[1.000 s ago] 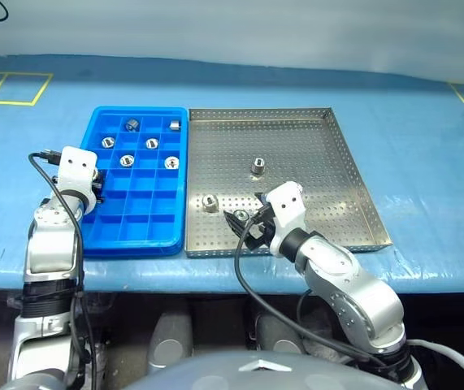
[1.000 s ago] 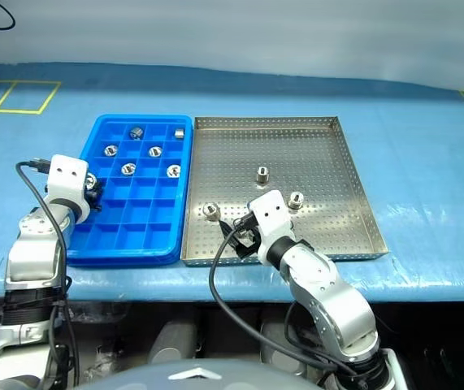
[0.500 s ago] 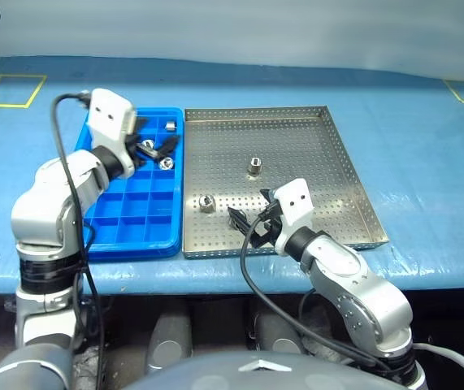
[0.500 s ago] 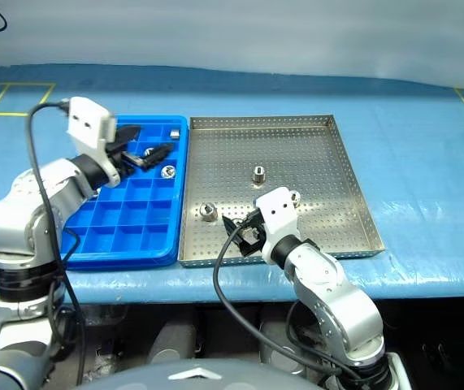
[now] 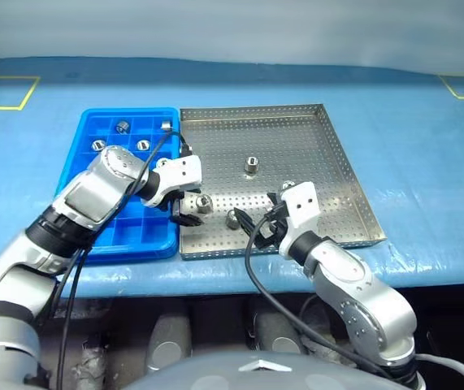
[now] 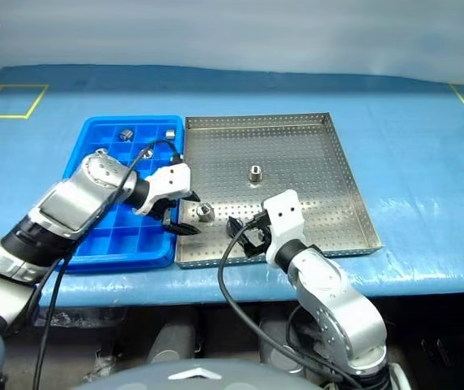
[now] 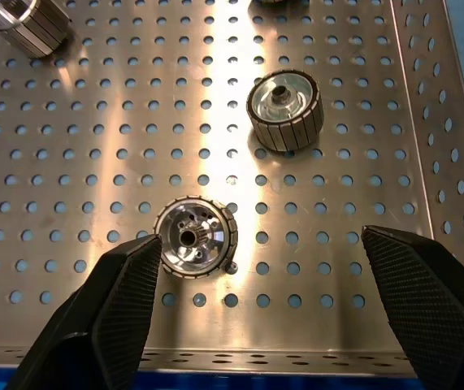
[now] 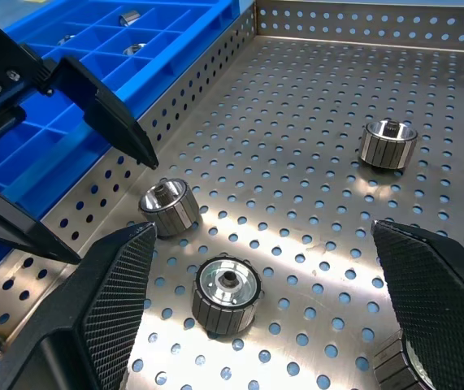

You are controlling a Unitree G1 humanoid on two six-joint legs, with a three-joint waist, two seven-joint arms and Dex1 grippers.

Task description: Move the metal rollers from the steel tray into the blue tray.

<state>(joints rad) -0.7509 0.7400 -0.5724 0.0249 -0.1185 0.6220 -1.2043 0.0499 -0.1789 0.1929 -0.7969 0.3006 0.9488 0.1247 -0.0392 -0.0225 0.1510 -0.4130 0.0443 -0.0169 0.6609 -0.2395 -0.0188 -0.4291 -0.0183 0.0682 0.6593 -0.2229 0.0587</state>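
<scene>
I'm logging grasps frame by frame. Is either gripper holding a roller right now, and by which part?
Nothing is held. The left gripper hangs open over a roller lying in the steel tray; the right gripper is open too.

Near-left corner of the steel tray point(image 5: 329, 175) is crowded: left gripper point(image 6: 180, 213) and right gripper point(image 5: 258, 224), both spread wide, flank two metal rollers point(image 8: 170, 206) there. Open perforated floor is left across the far half, broken by one roller point(image 5: 252, 166). The blue tray point(image 5: 101, 236) has its near compartments unoccupied.

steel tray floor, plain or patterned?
Patterned: the silver perforated steel tray has a regular hole grid; clearest in left wrist view.
</scene>
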